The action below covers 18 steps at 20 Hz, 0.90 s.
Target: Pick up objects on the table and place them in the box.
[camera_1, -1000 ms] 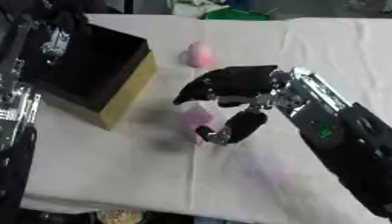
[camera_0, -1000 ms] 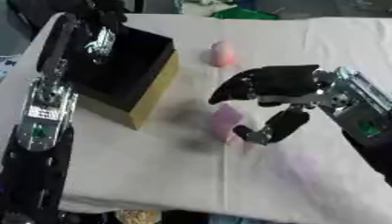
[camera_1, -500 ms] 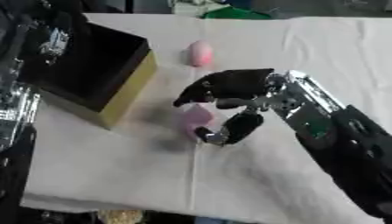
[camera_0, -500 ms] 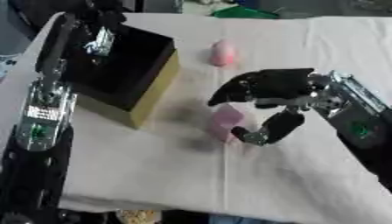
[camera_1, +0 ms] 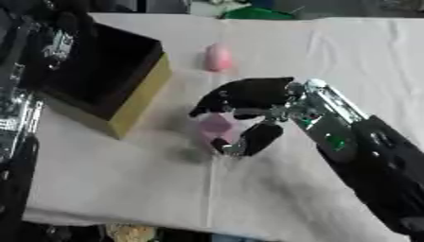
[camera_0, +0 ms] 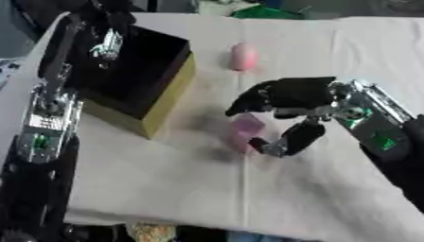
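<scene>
**Right hand closing round a pink block**

Left eye view: the right hand [camera_0: 290,101] arches over a pink block [camera_0: 245,131] on the white-clothed desk [camera_0: 331,189], fingers [camera_0: 248,97] and thumb curled round it. A pink egg-shaped thing [camera_0: 242,56] lies farther back.

Right eye view: the black, yellow-sided box [camera_1: 108,85] sits at left. The left hand [camera_1: 58,42] hangs over its far corner; I cannot tell how its fingers are set.
</scene>
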Tool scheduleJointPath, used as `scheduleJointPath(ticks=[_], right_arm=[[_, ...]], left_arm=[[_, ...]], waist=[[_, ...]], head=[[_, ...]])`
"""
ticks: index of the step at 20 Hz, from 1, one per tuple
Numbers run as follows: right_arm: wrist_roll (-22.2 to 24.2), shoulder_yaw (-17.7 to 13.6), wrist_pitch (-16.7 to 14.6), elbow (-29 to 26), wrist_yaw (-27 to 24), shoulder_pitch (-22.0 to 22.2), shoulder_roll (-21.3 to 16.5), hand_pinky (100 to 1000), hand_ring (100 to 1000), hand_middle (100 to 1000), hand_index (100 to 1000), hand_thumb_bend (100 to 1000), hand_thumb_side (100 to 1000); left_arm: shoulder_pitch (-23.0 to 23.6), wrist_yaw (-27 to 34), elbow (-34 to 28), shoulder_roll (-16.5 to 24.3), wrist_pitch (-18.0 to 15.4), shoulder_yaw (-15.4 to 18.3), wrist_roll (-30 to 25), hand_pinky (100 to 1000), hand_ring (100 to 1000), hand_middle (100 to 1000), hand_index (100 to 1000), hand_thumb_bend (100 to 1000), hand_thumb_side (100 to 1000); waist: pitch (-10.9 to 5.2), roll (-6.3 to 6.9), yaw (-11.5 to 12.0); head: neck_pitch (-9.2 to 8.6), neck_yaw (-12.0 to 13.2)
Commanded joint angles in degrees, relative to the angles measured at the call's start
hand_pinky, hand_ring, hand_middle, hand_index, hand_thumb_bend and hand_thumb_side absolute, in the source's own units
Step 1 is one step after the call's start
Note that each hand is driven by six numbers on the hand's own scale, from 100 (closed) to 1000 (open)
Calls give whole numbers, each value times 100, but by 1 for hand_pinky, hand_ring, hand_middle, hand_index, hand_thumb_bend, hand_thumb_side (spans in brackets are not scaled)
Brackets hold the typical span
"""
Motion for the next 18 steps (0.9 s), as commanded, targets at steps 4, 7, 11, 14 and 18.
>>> scheduleJointPath(ticks=[4,7,11,14,18], right_arm=[[694,-82,-810,70,119,-65,14,918,917,867,978,100,687],[670,-91,-822,110,158,-65,26,918,917,867,978,100,687],[643,-102,-835,160,204,-54,28,918,916,866,978,100,687],[628,-107,-845,197,234,-50,36,918,915,858,978,100,683],[612,-116,-856,247,268,-49,49,918,914,846,977,100,678]], left_arm=[[-112,30,-99,44,-6,11,-12,628,532,547,741,100,553],[-119,32,-101,41,-8,9,-14,628,532,547,741,100,553],[-126,33,-100,42,-9,11,-13,628,532,547,741,100,553],[-134,34,-100,40,-11,9,-15,628,532,547,741,100,553],[-143,35,-98,38,-15,7,-17,628,532,547,741,100,553]], waist=[[-82,14,13],[-80,17,17],[-73,22,21],[-67,26,25],[-62,35,32]], head=[[29,-6],[29,-8],[29,-6],[29,-9],[29,-14]])
